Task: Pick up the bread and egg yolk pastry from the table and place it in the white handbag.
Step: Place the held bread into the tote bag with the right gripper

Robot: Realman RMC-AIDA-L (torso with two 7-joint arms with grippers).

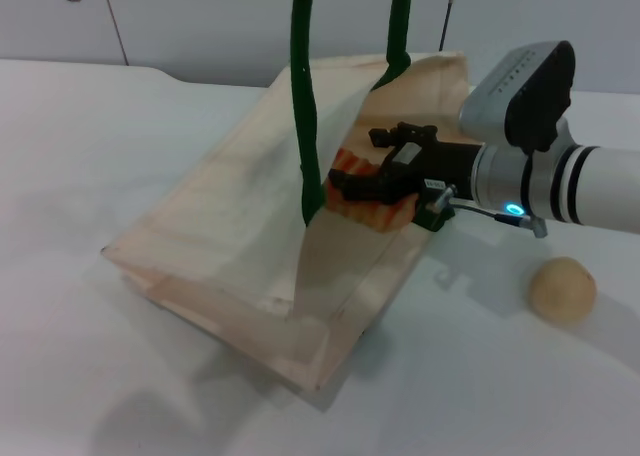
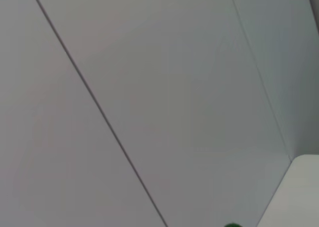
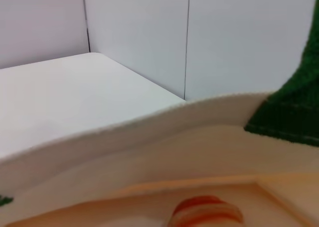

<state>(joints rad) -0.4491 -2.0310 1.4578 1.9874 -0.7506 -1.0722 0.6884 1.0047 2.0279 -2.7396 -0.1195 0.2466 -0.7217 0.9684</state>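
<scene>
black right hand (image 1: 362, 181) | closed on bread (image 1: 362, 204) | inside white handbag (image 1: 230, 226)

Green handles (image 1: 305, 106) across the white handbag (image 1: 230, 226) mouth

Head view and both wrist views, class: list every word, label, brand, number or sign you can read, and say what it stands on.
None can be read.
Cream-white fabric handbag with dark green handles: no print shows.
Striped orange and tan bread, plain round tan pastry: unmarked.
Right gripper: a glowing blue ring by its wrist, no characters.
</scene>
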